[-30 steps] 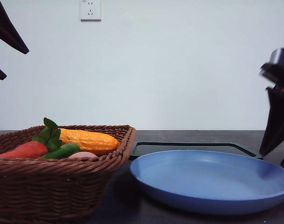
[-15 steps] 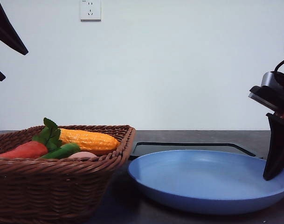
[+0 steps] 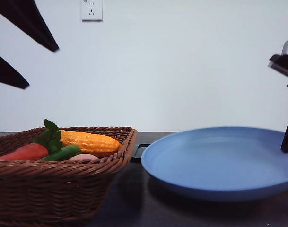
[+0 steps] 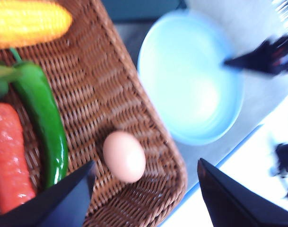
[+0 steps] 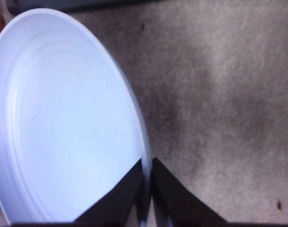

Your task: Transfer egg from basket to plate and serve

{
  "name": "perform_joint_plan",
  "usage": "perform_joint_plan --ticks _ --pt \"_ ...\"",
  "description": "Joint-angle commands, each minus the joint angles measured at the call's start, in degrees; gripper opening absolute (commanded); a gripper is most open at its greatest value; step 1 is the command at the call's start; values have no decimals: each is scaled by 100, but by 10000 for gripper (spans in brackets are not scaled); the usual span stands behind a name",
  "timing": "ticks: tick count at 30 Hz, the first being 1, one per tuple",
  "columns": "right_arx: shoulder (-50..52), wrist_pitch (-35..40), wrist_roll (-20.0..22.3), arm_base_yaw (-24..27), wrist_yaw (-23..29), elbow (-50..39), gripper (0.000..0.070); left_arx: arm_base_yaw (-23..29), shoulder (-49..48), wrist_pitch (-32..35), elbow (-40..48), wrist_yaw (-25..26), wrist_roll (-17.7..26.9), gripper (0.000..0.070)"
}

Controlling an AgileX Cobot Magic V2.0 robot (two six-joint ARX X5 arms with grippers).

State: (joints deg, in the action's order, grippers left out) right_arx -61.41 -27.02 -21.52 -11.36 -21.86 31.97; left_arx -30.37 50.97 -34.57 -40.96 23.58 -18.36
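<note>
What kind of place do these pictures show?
Probably an indoor test bench for robots, not a real kitchen: a dark table against a bare white wall with a socket, holding a basket of shiny, toy-like vegetables.

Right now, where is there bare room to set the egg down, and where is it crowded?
The plate is bare across its whole face, bordered by the right gripper pinching its rim. The basket is crowded: corn, green pepper and carrot fill one side, the egg lying near its rim.

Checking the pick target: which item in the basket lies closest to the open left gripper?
The egg, the small pinkish oval between the left gripper fingers; pepper, carrot and corn lie farther off.
</note>
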Motion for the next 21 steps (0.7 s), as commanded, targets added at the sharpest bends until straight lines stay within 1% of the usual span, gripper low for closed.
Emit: perform_joint_plan --ticks 1,4,7,10,14,17,21 --pt "36 20 -47 -9 -12 -2 0 -293 183 31 -126 -301 -108 443" --pt "132 5 -52 -9 -13 -2 0 -741 535 19 -262 -710 -231 443" --pt "133 -44 -52 -9 -14 -2 0 -1123 988 -46 -487 -1074 -252 443" --pt "132 -55 -52 -9 -14 -2 0 -1403 1486 -65 -705 -1248 -252 442" --pt "132 -53 -50 -9 -16 -2 0 -1575 2186 -265 -1041 -1367 -252 442" --pt "132 -69 -48 -9 -16 -2 0 -1653 2661 -466 -1269 -1547 -248 442" --pt "133 -75 -38 -9 -16 -2 0 -1670 3082 -478 -1401 -1638 -248 442"
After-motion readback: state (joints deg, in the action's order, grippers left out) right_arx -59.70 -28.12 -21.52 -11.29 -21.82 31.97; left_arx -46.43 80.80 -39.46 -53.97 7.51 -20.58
